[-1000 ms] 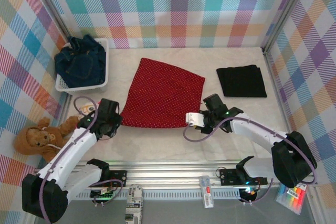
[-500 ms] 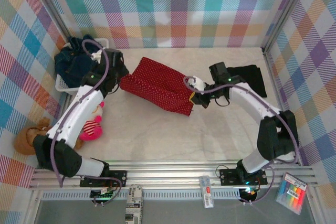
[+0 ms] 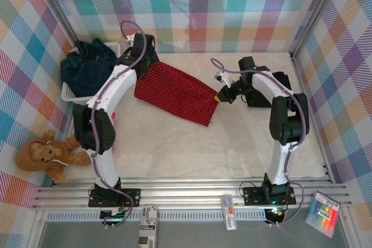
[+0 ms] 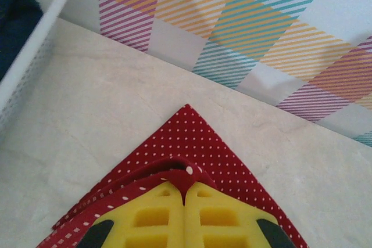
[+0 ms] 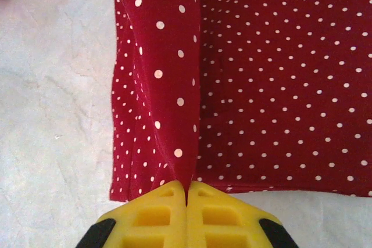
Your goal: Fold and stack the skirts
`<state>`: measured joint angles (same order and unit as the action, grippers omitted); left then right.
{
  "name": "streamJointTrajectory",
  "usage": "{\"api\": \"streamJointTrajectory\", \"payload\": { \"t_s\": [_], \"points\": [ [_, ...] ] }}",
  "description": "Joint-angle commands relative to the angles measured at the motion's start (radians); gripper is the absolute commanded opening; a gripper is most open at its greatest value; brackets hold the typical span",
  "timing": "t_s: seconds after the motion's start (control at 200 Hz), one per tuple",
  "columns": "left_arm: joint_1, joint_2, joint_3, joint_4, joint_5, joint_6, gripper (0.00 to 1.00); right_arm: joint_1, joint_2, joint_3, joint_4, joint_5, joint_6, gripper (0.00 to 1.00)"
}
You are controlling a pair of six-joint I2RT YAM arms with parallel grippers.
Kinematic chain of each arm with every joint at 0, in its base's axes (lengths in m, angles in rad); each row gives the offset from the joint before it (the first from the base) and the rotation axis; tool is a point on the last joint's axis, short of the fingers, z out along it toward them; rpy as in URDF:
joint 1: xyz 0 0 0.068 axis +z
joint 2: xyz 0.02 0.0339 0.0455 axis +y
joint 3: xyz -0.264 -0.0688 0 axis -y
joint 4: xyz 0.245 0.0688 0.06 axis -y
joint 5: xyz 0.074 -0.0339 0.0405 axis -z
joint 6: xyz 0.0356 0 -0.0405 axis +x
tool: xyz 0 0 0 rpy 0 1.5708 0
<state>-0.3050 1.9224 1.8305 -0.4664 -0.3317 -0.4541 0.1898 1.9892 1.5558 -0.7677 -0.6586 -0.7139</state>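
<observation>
A white mesh basket (image 3: 72,93) stands at the far left of the table (image 3: 192,143), against the patterned wall. It holds a heap of dark blue denim skirts (image 3: 87,65) that rises above its rim. In the left wrist view the basket's corner (image 4: 32,33) and a patch of the denim (image 4: 10,18) show at the upper left. The red dotted skirt (image 3: 174,92) lies folded over on itself, slantwise in the middle of the table and just beside the basket. The left gripper (image 3: 143,69) is clamped on the skirt's far left corner near the back wall, its yellow fingers (image 4: 157,213) pressed together over a pinch of red cloth. The right gripper (image 3: 220,93) is likewise closed on the skirt's right corner, its fingers (image 5: 165,213) nipping a raised fold at the hem. The black skirt (image 3: 260,99) lies flat at the far right, partly under the right arm. A brown plush bear (image 3: 46,154) lies against the patterned wall at the near left.
</observation>
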Motion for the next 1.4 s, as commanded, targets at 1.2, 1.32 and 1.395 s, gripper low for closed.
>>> {"api": "streamJointTrajectory", "payload": {
  "t_s": [1.2,1.32,1.395],
  "points": [
    [0.07,0.39,0.352,-0.153,0.616,-0.165,1.0,-0.017,-0.381,-0.357,0.574,0.579,1.113,0.99],
    [0.087,0.461,0.373,-0.158,0.692,-0.18,1.0,-0.022,-0.476,-0.487,0.653,0.549,1.233,0.99],
    [0.093,0.501,0.386,-0.161,0.73,-0.191,1.0,-0.023,-0.515,-0.557,0.739,0.48,1.286,0.99]
  ]
}}
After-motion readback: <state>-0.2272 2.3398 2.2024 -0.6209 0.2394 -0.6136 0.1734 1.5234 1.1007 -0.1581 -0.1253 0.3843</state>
